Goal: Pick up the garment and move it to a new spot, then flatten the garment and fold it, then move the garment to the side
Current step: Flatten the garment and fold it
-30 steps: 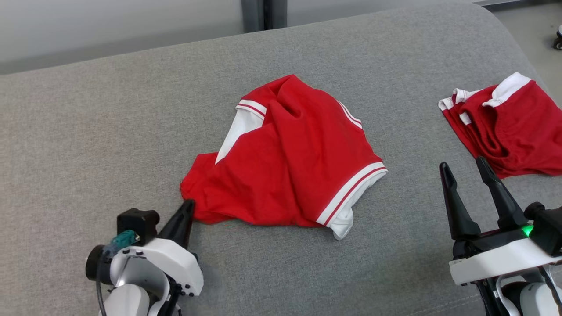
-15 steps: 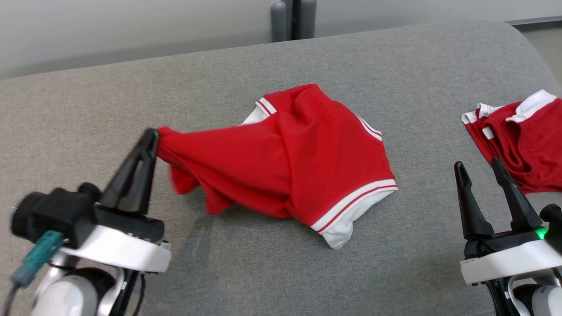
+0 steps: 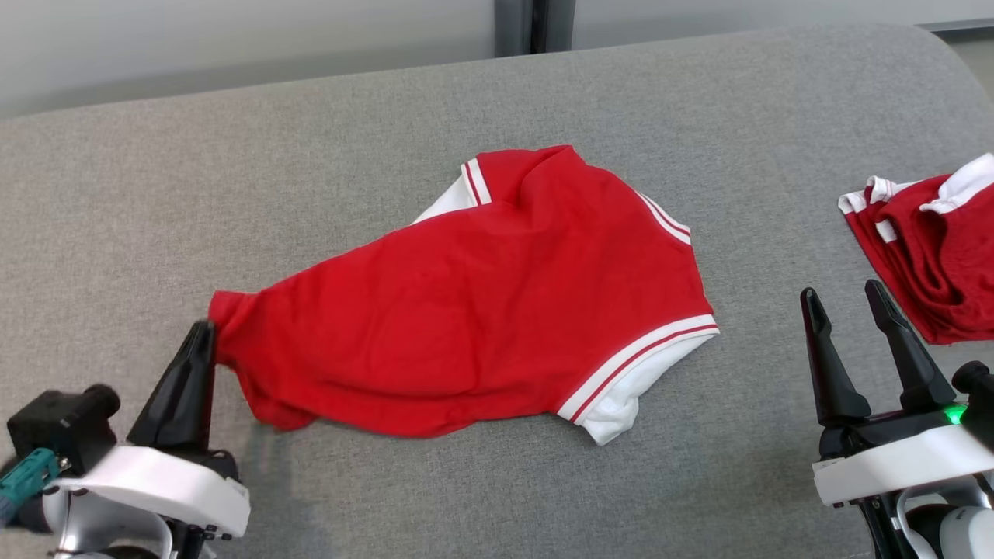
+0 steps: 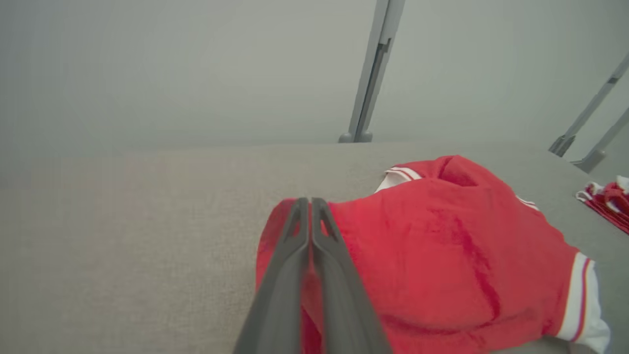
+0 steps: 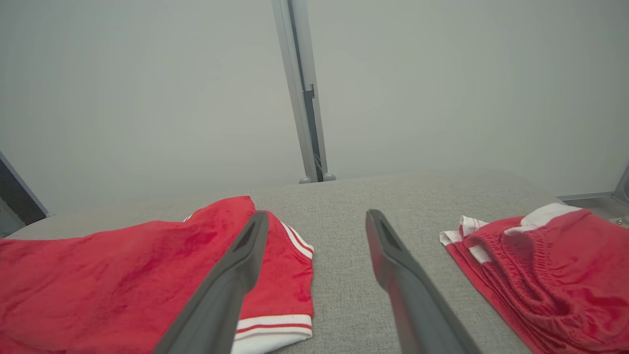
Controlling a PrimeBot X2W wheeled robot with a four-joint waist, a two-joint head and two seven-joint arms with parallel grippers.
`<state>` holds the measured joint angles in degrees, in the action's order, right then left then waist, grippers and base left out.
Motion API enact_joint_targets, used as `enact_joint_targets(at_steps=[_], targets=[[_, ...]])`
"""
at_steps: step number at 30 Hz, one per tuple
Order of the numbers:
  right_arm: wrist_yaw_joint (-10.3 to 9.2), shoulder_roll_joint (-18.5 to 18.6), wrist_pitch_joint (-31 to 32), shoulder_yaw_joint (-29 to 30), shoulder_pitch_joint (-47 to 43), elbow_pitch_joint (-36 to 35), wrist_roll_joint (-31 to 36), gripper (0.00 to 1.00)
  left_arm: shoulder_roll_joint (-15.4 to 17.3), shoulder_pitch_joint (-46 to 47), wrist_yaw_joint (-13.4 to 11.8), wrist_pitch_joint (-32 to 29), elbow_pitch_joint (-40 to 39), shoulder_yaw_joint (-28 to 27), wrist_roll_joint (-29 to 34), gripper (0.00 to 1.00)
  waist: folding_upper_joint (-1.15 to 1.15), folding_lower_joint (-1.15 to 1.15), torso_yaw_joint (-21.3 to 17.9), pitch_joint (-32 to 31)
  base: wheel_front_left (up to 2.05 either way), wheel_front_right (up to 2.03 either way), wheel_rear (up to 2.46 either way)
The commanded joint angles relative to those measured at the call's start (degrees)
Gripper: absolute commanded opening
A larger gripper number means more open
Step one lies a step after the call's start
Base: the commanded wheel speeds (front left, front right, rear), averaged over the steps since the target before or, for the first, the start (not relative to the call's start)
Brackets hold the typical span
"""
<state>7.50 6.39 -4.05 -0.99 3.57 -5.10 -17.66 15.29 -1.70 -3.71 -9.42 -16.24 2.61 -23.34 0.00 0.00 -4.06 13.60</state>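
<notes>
Left gripper [image 3: 203,329] clamped on garment [image 3: 497,310] corner.
Garment spreads over the middle of the grey cushion [image 3: 233,171] from that corner near the front-left edge; right gripper [image 3: 842,289], fingers apart, empty at front-right.

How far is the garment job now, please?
Done: the left tool is shut on one corner of the red garment. In hand: the move to a new spot; the garment lies stretched out on the grey cushion. Left: flattening, folding, moving aside. The right tool is open, holding nothing.
</notes>
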Motion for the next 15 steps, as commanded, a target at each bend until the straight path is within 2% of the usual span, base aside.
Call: enact_joint_targets(at_steps=[1, 2, 8, 14, 15], targets=[[-0.02, 0.35, 0.32, 0.00, 0.49, -0.08, -0.24, 1.00, -0.54, -0.24, 0.87, 1.47, 3.89, -0.89, -1.92, 0.00, 0.00, 0.00, 0.14, 0.45, 0.00, 0.00, 0.00], [-0.02, 0.35, 0.32, 0.00, 0.49, -0.08, -0.24, 1.00, -0.54, -0.24, 0.87, 1.47, 3.89, -0.89, -1.92, 0.00, 0.00, 0.00, 0.14, 0.45, 0.00, 0.00, 0.00], [-0.02, 0.87, 0.73, 0.58, 0.67, 0.05, -0.32, 1.00, -0.49, 2.02, 3.21, 8.52, 17.59, -3.86, -4.57, 0.00, 0.00, 0.00, 0.66, 0.85, 0.00, 0.00, 0.00], [-0.02, 1.01, 1.44, 0.55, 1.06, 0.10, -0.52, 1.00, -0.80, 4.88, 5.34, 12.80, 24.03, -4.08, -5.73, 0.02, 0.00, 0.00, 1.68, 0.70, 0.00, 0.00, 0.00], [-0.02, 1.04, 1.44, 0.53, 1.11, 0.20, -0.60, 1.00, -0.90, 5.14, 5.48, 13.30, 24.54, -4.09, -5.82, 0.48, 0.00, 0.00, 1.77, 0.61, 0.00, 0.00, 0.00]])
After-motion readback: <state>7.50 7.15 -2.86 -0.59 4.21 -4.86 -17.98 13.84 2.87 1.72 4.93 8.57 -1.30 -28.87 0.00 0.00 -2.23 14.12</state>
